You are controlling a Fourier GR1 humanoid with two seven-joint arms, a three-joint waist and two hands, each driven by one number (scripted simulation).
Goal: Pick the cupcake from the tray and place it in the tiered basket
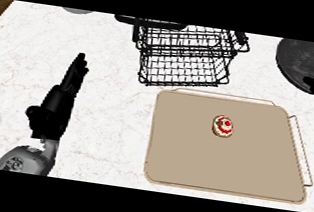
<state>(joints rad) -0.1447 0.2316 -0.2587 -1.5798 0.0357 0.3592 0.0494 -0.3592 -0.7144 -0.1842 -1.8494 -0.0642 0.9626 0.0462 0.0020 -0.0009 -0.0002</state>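
The small red-and-white frosted cupcake [224, 126] sits untouched on the flat beige tray [182, 162], near the black wire tiered basket [187, 57]. The left hand [58, 99] rests with straight fingers, holding nothing (right hand partly seen). Reaching comes next, probably.

one cupcake [224, 126], one tray [182, 157], one tiered basket [185, 56], one dark pan [311, 61], two hands [61, 97], one grey round object [76, 10] at bench's far edge
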